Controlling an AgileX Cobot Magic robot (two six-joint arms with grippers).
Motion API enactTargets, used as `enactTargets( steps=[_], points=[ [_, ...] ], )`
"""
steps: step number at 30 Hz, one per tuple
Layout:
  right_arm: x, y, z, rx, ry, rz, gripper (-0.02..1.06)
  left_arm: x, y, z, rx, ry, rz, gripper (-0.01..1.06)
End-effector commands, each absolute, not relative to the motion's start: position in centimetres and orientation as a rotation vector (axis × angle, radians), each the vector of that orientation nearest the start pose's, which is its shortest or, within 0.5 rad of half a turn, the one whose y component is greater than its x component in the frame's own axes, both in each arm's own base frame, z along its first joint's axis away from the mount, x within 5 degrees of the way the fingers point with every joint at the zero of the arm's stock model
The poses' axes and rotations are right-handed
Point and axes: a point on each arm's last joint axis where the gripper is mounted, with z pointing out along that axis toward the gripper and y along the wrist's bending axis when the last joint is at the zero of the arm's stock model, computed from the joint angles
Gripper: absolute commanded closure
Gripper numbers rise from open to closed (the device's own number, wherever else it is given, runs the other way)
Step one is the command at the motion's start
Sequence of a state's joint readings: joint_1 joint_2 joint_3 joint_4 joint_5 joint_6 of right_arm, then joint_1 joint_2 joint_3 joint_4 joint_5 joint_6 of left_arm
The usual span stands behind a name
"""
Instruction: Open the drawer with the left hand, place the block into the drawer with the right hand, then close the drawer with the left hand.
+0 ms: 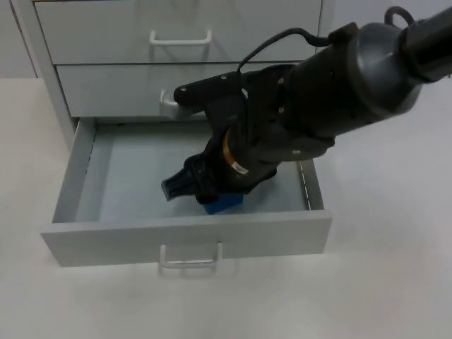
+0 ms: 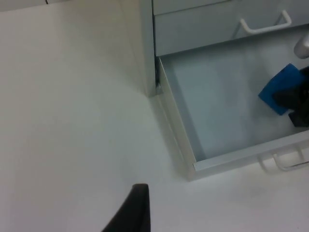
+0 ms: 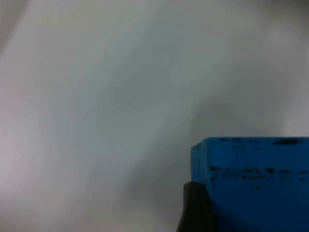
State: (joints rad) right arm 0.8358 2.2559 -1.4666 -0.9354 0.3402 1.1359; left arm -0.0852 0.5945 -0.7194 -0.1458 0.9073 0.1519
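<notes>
Right gripper [image 1: 205, 194] low inside the open drawer [image 1: 127, 183], fingers clamped on the blue block [image 1: 224, 203], block scuffed with dark marks, toward 5 o'clock of the drawer floor, left gripper [image 2: 133, 212] waiting above the table [image 2: 63, 121], its opening not visible

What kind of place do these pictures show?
Probably an office-like robot test area: a grey drawer cabinet stands on a white table top, its bottom drawer pulled open. The right end effector holds a blue block inside it.
</notes>
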Motion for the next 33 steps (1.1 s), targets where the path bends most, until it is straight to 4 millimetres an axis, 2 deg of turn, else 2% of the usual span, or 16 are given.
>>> enactTargets(
  steps=[1,2,3,6,9,12,13,14,17,20,25,27,33],
  points=[
    [33.3,33.3,10.4,-0.618,2.351,0.157,0.67,9.5,-1.8,33.1,0.225,2.245,-0.133,0.0],
    [33.3,33.3,10.4,-0.618,2.351,0.157,0.67,9.5,-1.8,33.1,0.225,2.245,-0.133,0.0],
    [33.3,33.3,10.4,-0.618,2.351,0.157,0.55,9.5,-1.8,33.1,0.225,2.245,-0.133,0.0],
    [33.3,33.3,11.1,-0.607,2.342,0.165,0.29,9.5,-1.8,33.1,0.225,2.245,-0.133,0.0],
    [33.3,33.2,12.0,-0.575,2.342,0.173,0.25,9.5,-1.8,33.1,0.225,2.245,-0.133,0.0],
    [33.0,33.2,14.6,-0.523,2.329,0.221,0.24,9.5,-1.8,33.1,0.225,2.245,-0.133,0.0],
    [33.0,33.2,14.6,-0.523,2.329,0.221,0.24,9.5,-1.8,33.1,0.225,2.245,-0.133,0.0],
    [32.9,33.1,15.6,-0.514,2.327,0.233,0.24,9.5,-1.8,33.1,0.225,2.245,-0.133,0.0],
    [31.8,32.5,18.8,-0.507,2.348,0.224,0.24,9.5,-1.8,33.1,0.225,2.245,-0.133,0.0],
    [30.5,31.6,20.9,-0.53,2.384,0.175,0.24,9.5,-1.8,33.1,0.225,2.245,-0.133,0.0],
    [28.8,30.4,21.6,-0.557,2.4,0.184,0.24,9.5,-1.8,33.1,0.225,2.245,-0.133,0.0],
    [27.6,29.0,21.6,-0.571,2.411,0.177,0.24,9.5,-1.8,33.1,0.225,2.245,-0.133,0.0],
    [25.0,26.5,20.7,-0.616,2.421,0.21,0.24,9.5,-1.8,33.1,0.225,2.245,-0.133,0.0]
  ],
)
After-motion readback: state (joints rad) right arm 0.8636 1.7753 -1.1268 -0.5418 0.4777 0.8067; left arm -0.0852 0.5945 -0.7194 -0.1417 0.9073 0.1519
